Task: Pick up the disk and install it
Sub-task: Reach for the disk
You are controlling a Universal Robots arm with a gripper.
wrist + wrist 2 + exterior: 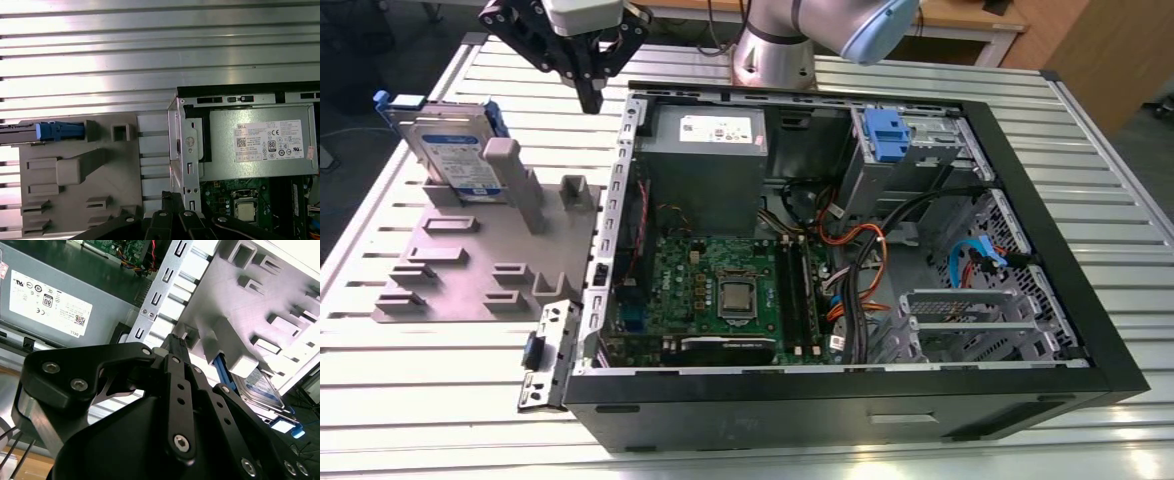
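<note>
The disk (454, 150) stands on edge in a slot at the far end of the grey fixture (467, 270), at the exterior view's left. It is silver with a white-and-blue label and a blue carrier frame. My gripper (592, 100) hangs above the table between the fixture and the open computer case (1067, 300), to the right of the disk and apart from it. Its black fingers are together with nothing between them. In the first wrist view the disk (30, 131) appears edge-on. In the second wrist view the disk (260, 387) lies beyond the gripper (176, 337).
The case holds a grey power supply (700, 150), a motherboard (720, 290), cables, and a drive bay with a blue latch (887, 135) at its far right. A detached metal bracket (550, 355) lies by the case's near left corner. The ribbed metal table (427, 400) lies all around.
</note>
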